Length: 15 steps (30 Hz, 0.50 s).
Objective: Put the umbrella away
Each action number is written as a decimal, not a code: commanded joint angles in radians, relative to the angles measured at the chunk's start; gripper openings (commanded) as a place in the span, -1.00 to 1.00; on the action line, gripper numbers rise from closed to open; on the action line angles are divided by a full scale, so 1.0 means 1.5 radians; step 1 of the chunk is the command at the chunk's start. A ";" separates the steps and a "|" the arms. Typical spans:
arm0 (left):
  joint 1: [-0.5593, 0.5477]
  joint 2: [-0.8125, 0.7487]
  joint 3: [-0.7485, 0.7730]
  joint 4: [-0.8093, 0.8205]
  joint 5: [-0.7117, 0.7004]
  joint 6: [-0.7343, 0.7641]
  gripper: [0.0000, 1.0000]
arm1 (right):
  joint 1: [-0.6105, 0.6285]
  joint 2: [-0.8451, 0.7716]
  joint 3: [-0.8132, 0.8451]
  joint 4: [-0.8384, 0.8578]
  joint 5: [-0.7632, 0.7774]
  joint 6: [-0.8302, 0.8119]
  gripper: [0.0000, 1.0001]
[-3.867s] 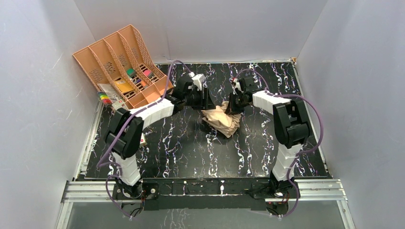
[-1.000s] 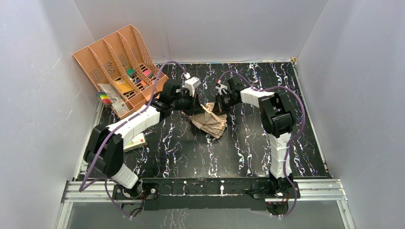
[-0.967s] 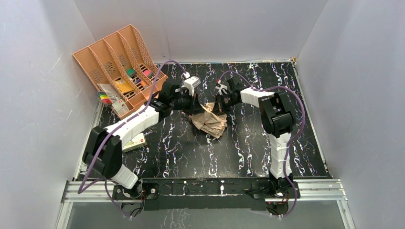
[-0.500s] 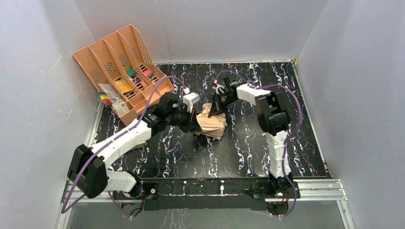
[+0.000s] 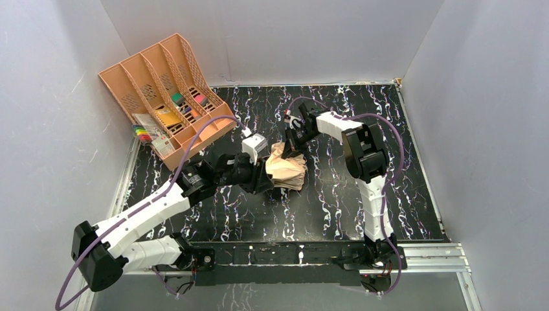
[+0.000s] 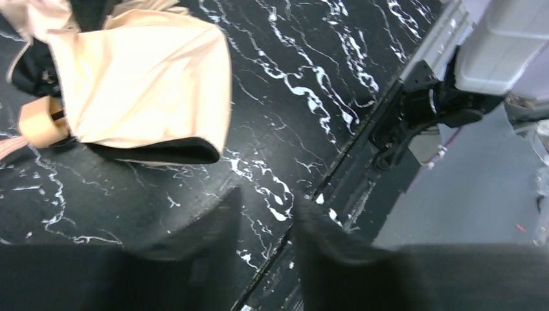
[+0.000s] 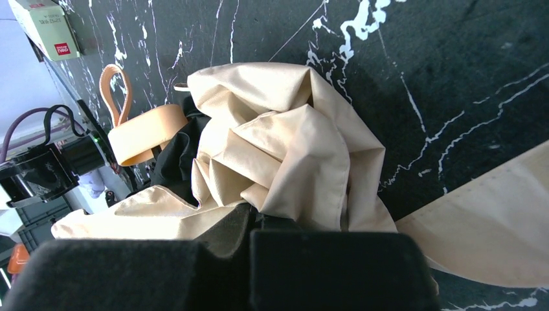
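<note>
The umbrella [image 5: 288, 171] lies as a crumpled tan-beige bundle in the middle of the black marbled table. Its short tan handle [image 7: 145, 133] and loop strap [image 7: 116, 84] show in the right wrist view. My right gripper [image 5: 289, 144] comes down on the bundle's far edge and is shut on a fold of the umbrella's fabric [image 7: 291, 149]. My left gripper [image 5: 265, 179] sits just left of the bundle, jaws a little apart. In the left wrist view only bare table shows between the fingers [image 6: 220, 220], and the umbrella [image 6: 142, 84] lies up and to the left of them.
A peach-orange divided file tray [image 5: 139, 74] leans at the back left, with coloured items in its slots and markers [image 5: 141, 133] beside it. A small white box [image 7: 46, 26] lies on the table. Grey walls close in three sides; the metal rail [image 5: 285, 254] runs along the near edge.
My left arm has drawn back toward the near left and its jaws have parted, letting go of the umbrella. The right gripper has shifted slightly left, still shut on the fabric.
</note>
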 commanded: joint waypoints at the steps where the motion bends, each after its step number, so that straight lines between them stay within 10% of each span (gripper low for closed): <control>1: 0.000 -0.036 -0.045 -0.035 -0.081 0.033 -0.07 | -0.020 0.046 -0.018 0.041 0.161 -0.052 -1.00; 8: -0.001 -0.134 -0.186 0.083 -0.183 0.062 0.92 | -0.020 0.042 -0.025 0.043 0.155 -0.056 -1.00; 15: 0.001 -0.045 -0.325 0.482 -0.132 0.329 0.96 | -0.020 0.036 -0.039 0.050 0.147 -0.057 -1.00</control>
